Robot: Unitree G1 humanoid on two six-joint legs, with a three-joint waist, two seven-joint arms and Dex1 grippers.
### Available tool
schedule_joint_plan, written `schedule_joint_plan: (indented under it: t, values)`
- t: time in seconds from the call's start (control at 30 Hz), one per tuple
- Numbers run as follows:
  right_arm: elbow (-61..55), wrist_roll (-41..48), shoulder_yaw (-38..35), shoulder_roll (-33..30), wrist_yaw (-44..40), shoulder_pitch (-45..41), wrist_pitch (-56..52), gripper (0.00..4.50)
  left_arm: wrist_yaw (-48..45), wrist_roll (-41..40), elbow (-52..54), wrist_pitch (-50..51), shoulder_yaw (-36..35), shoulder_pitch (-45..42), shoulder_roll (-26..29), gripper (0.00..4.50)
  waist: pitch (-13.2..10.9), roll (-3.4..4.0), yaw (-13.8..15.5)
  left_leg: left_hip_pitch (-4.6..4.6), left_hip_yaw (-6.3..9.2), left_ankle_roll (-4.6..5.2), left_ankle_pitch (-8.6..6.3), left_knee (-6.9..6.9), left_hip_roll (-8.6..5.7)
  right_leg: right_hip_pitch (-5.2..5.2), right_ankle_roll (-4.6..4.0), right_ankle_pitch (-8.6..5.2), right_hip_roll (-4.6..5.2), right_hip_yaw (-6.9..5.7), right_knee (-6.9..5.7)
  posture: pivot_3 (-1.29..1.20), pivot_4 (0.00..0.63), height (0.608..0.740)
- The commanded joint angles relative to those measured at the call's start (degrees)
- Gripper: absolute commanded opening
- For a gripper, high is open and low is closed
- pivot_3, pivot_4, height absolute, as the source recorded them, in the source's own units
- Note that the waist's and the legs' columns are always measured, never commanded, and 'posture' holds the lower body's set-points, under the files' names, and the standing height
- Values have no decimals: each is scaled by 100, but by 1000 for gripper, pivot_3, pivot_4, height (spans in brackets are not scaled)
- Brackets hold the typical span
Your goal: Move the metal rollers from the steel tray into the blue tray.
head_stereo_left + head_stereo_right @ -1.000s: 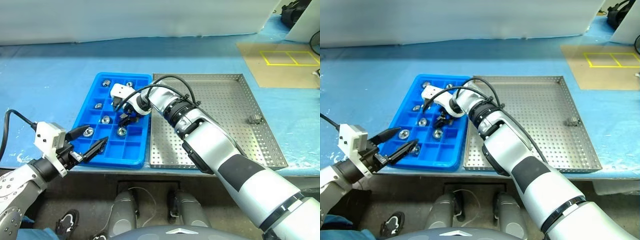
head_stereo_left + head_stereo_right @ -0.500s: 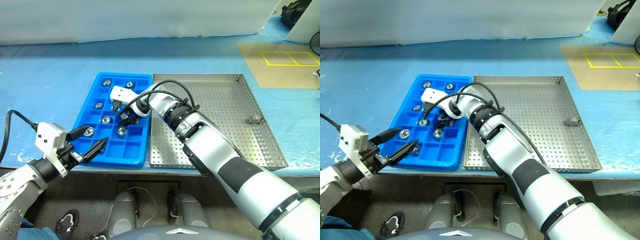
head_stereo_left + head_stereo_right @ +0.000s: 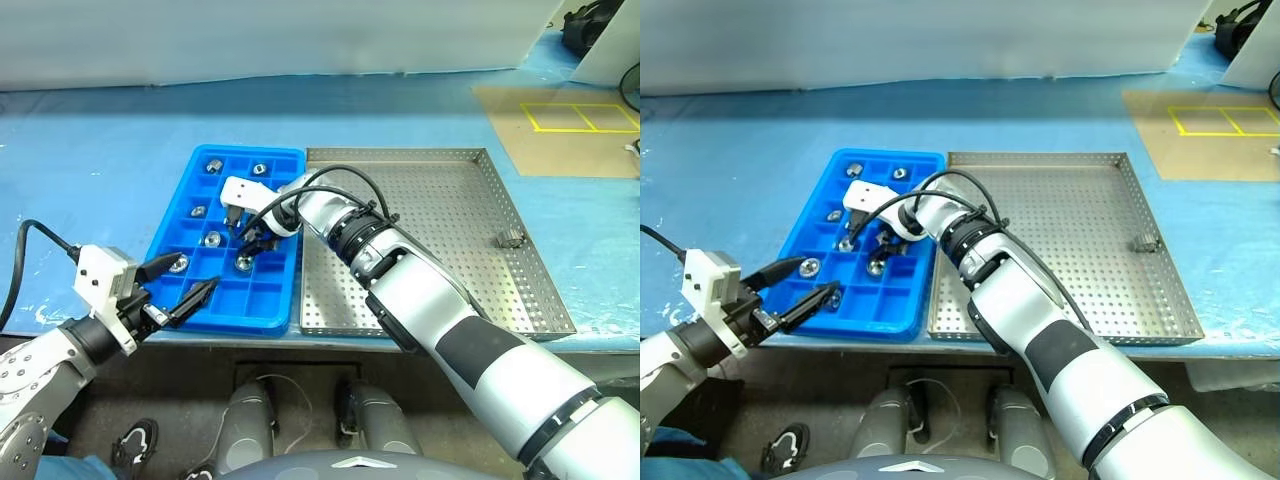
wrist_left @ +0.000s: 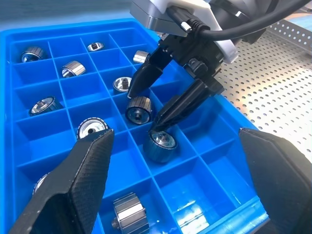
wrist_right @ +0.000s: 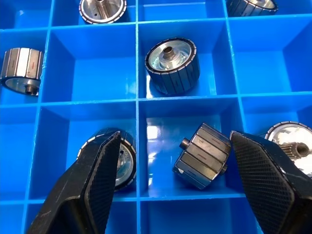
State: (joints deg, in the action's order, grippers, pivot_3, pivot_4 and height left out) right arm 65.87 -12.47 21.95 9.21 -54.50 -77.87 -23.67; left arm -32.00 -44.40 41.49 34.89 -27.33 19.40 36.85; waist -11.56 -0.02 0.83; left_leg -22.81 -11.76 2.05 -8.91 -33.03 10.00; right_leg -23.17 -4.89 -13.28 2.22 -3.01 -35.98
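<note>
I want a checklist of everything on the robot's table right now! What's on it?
Surface: pale blue table sheet, flat.
Job's things: blue tray with metal rollers in separate compartments; steel tray beside it, one small metal piece by its right rim.
Clutter: tan board and black items at the far right.
Hands: right hand open, fingers down inside the blue tray over a roller; left hand open at the tray's near edge, holding nothing.
Cables: black cable looping over the right wrist.
Surroundings: yellow tape marking on the tan board, far right.

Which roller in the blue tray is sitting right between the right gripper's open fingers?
The roller lying tipped on its side, alone in its compartment of the blue tray, framed by the right gripper. Its neighbours sit in other cells.
</note>
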Motion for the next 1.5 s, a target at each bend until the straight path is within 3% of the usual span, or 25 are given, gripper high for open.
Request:
schedule_joint_plan:
  t: [0.03, 0.1, 0.27, 0.33, 0.37, 0.4, 0.73, 0.87, 1.1, 1.2, 1.4, 1.5]
  values:
    - [133, -33, -140, 160, 544, -137, 66, 3527, -35, 31, 137, -123, -38, 47, 15, 4306, -3, 4, 19, 9, 0, -4, 2, 0, 0, 5, 4, -2, 0, 0, -4, -169, 150, 740]
    - [146, -22, -145, 166, 556, -161, 108, 3105, -43, 44, 138, -132, -31, 58, 10, 4306, -6, 7, 48, 21, 1, -14, 8, -3, -3, 8, 32, -19, 5, 0, -25, -169, 150, 740]
    - [96, -78, -44, 192, 533, -94, 197, 1467, -57, 64, 131, -164, 6, 71, -3, 4306, -17, 17, 102, 40, 8, -22, 13, -4, -6, 6, 35, -20, 8, 1, -50, -169, 150, 740]
    - [76, -66, -29, 194, 512, -83, 209, 1467, -61, 66, 127, -179, 24, 73, -3, 4306, -24, 22, 135, 45, 12, -23, 13, -4, -6, 3, 36, -21, 7, 1, -55, -170, 150, 740]
    - [70, -65, -27, 193, 509, -87, 212, 967, -64, 70, 125, -186, 38, 73, -2, 4306, -26, 22, 138, 47, 15, -24, 13, -4, -6, -1, 37, -21, 6, 1, -55, -171, 150, 740]
    - [62, -81, -24, 184, 562, -97, 260, 800, -65, 73, 121, -191, 50, 70, -3, 4306, -32, 22, 139, 50, 17, -24, 13, -4, -8, -3, 37, -21, 6, 1, -55, -171, 150, 740]
    - [43, 167, -304, 199, 638, -194, 240, 800, -63, 85, 101, -192, 117, 18, 29, 4306, -48, 20, 88, 89, 33, -26, 11, -3, -16, -11, 40, -23, 8, -2, -32, -179, 150, 740]
    - [-82, 656, -796, 264, 299, -350, -42, 800, -74, 68, 94, -178, 110, 1, 48, 4306, -46, 17, 24, 90, 38, -26, 12, -4, -17, -18, 40, -23, 9, -1, -25, -184, 150, 740]
    - [-202, 705, -821, 277, 76, -337, -118, 800, -86, 48, 85, -138, 123, -67, 71, 4306, -41, 7, 11, 95, 36, -32, 16, -9, -17, -18, 28, -16, 8, 4, -44, -189, 150, 740]
    - [-296, 684, -772, 257, 27, -270, 140, 1407, -64, 37, 106, -106, 132, -88, 84, 4306, -36, 0, 8, 91, 35, -32, 16, -16, -17, -18, 4, -2, 8, 7, -58, -189, 150, 740]
    - [-144, 516, -678, 296, 344, -296, -43, 3452, 2, -6, 185, -36, 139, -105, 83, 4306, -34, -4, -14, 51, 35, -74, -43, -8, -3, -61, -77, -12, -7, 2, -62, -185, 150, 740]
    - [-142, 515, -678, 298, 295, -292, -57, 3452, 31, -28, 211, -15, 149, -103, 79, 4306, -33, -6, -61, 1, 34, -70, -49, -11, -3, -106, -78, -14, -6, 0, -62, -184, 150, 740]
